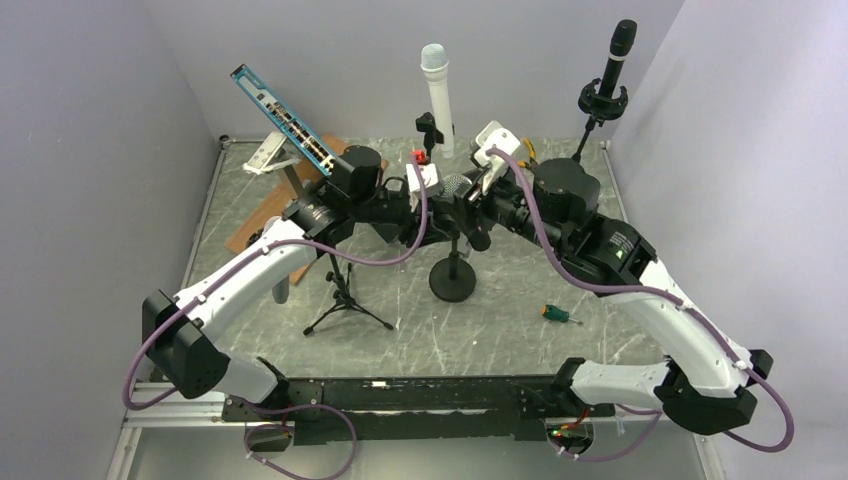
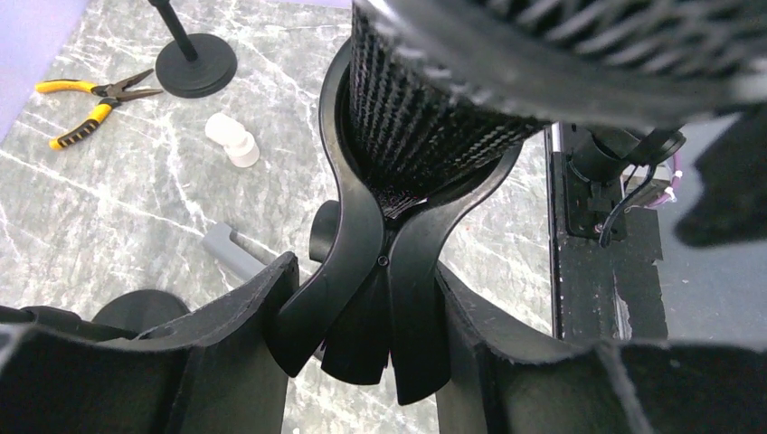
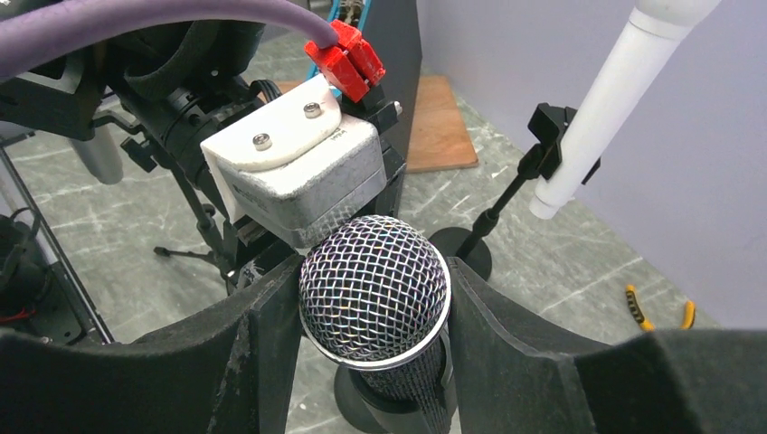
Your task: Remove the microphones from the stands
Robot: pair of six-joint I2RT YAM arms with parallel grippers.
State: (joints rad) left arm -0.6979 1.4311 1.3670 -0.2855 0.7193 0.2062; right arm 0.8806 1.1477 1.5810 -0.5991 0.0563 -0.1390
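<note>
A black microphone with a silver mesh head [image 3: 374, 287] sits in the black clip [image 2: 357, 226] of a round-based stand [image 1: 452, 281] at the table's middle. My right gripper [image 3: 375, 298] is shut on the mesh head, a finger against each side. My left gripper [image 2: 371, 298] is half open around the clip's two lever ends, just below the textured microphone body [image 2: 425, 127]. In the top view the two grippers meet over the stand around the microphone [image 1: 456, 186].
A white microphone [image 1: 437, 92] on a stand is at the back, and a black one [image 1: 613, 62] at the back right. A blue network switch [image 1: 283, 116] on a wooden-based stand stands left. A screwdriver [image 1: 558, 313], pliers [image 2: 90, 101] and a white pipe elbow [image 2: 231, 140] lie on the table.
</note>
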